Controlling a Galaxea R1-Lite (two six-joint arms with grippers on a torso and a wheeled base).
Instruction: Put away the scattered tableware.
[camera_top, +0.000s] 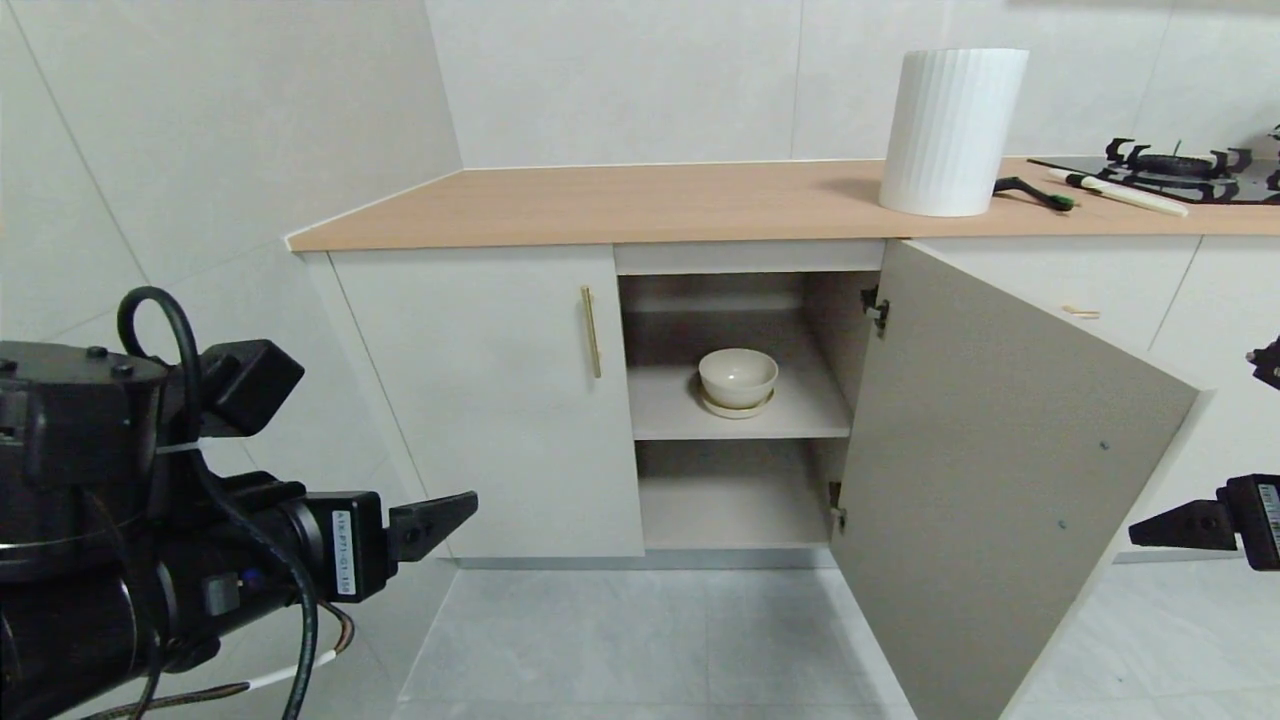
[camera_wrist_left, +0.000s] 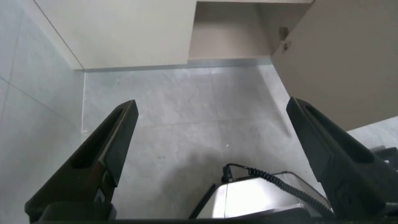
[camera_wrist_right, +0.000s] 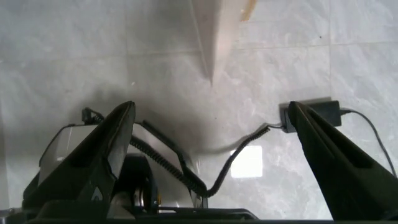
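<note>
The cupboard holds one cream ceramic bowl (camera_top: 738, 376) and one matching cream saucer (camera_top: 737, 409). It has two shelves, an upper shelf (camera_top: 680, 412) and a lower shelf (camera_top: 720, 510). There are two pale doors, one closed door (camera_top: 500, 420) on the left and one open door (camera_top: 990, 480) on the right. The closed door has one long gold bar handle (camera_top: 591, 331).

The wooden surface (camera_top: 620, 205) carries one tall white ribbed cylinder (camera_top: 952, 132), one black-handled utensil (camera_top: 1033, 192), one white-handled utensil (camera_top: 1120, 193) and one black gas hob (camera_top: 1170, 172).

There are two grippers, the left gripper (camera_wrist_left: 211, 106) and the right gripper (camera_wrist_right: 211, 106), each with two black fingers (camera_wrist_left: 106, 155).
</note>
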